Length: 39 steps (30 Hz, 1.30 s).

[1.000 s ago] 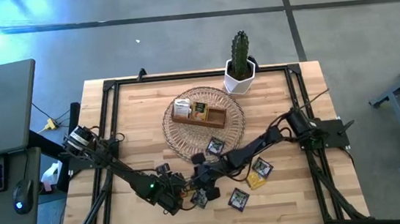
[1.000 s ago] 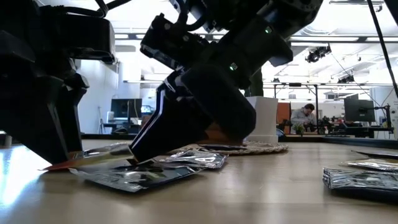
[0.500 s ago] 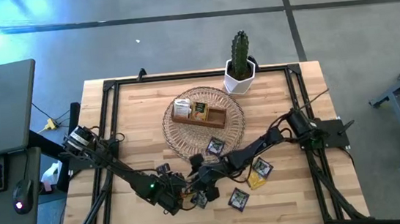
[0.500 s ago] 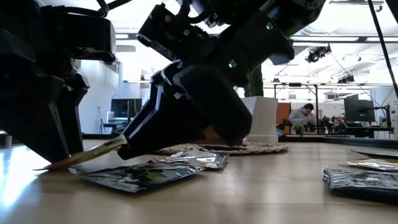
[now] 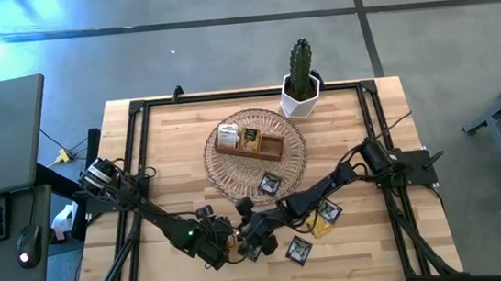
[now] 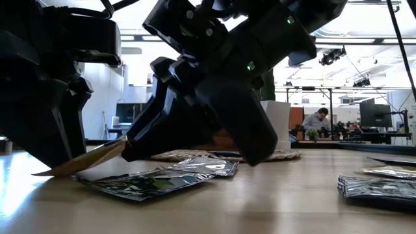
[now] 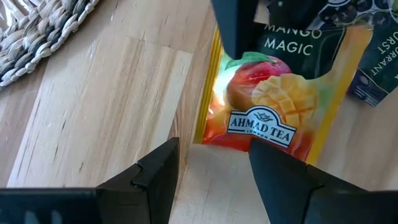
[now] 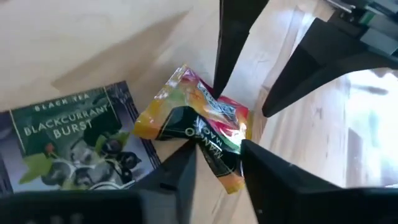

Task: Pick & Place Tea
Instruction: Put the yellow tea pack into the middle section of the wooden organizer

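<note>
Honestly, my right gripper [image 8: 214, 163] pinches the orange mango tea packet [image 8: 198, 124] at lower centre, its far edge between my left gripper's [image 7: 211, 165] spread fingers, risking a tug-of-war or slip.

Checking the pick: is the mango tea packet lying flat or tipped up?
Tipped up. The mango packet slants off the wood, one edge pinched in the right pincer, its far end down.

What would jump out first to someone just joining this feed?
Both dark grippers meet at the table's front middle: the right gripper pinches an orange-yellow mango tea packet and tilts it off the wood, right in front of the open left gripper. Behind them, a round wicker basket at the table's centre holds a brown wooden box, with a potted cactus at the far edge.
</note>
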{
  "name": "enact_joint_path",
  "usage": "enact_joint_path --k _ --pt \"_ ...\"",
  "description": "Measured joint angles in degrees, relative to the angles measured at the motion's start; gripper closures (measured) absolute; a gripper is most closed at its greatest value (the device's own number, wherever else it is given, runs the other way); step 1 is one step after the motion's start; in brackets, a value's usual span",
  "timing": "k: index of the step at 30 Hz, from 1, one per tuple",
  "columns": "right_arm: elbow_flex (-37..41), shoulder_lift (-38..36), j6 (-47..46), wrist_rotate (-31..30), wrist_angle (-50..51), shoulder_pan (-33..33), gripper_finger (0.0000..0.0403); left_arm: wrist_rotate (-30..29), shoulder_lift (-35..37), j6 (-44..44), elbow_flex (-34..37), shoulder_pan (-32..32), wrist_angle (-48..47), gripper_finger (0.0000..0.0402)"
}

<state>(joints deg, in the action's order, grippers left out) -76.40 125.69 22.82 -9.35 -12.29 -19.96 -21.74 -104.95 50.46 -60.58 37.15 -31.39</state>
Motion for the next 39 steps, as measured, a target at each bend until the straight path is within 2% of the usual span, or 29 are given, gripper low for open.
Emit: enact_joint_path --k 5,7,12,15,19,22,25,28,30,33,36,39 --pt "0.0 0.0 2.1 -0.6 1.2 -0.1 0.0375 0.2 0.3 0.8 0.0 0.0 -0.2 0.0207" --pt "0.0 0.0 2.4 -0.6 1.9 -0.1 0.0395 0.6 0.8 0.9 0.1 -0.1 -0.7 0.0207" --pt "0.0 -0.7 3.2 -2.1 3.7 -0.1 0.0383 1.4 2.6 0.5 0.2 0.0 -3.8 0.0207" --pt "0.0 -2.4 7.5 -2.6 6.5 -0.5 0.0391 1.5 4.1 -0.4 0.2 0.0 -6.8 0.0207" --pt "0.0 -5.0 20.0 -6.9 8.4 -2.3 0.0396 1.8 6.3 -2.8 -0.7 -0.8 -8.7 0.0207" --pt "0.0 -6.6 34.0 -12.2 8.1 -4.2 0.0391 1.9 8.7 -5.3 -2.5 -1.3 -11.1 0.0207" --pt "0.0 -7.1 47.2 -14.8 9.6 -6.3 0.0398 1.9 10.7 -9.2 -5.4 -2.6 -12.7 0.0207" --pt "0.0 -7.1 55.1 -17.3 13.1 -7.8 0.0397 1.7 13.3 -13.9 -8.3 -3.7 -14.0 0.0207" --pt "0.0 -7.1 57.5 -21.9 13.4 -8.4 0.0395 4.4 14.1 -18.7 -9.9 -5.2 -11.8 0.0207" --pt "0.0 -7.1 59.3 -28.3 11.3 -8.6 0.0399 11.8 13.7 -25.0 -10.9 -7.5 -9.8 0.0207" --pt "0.0 -7.1 62.1 -29.7 9.7 -8.6 0.0398 17.2 13.5 -28.0 -11.4 -9.9 -5.7 0.0207" --pt "0.0 -7.1 62.7 -29.5 8.6 -8.9 0.0398 18.2 12.1 -28.3 -11.2 -12.1 -6.1 0.0207"
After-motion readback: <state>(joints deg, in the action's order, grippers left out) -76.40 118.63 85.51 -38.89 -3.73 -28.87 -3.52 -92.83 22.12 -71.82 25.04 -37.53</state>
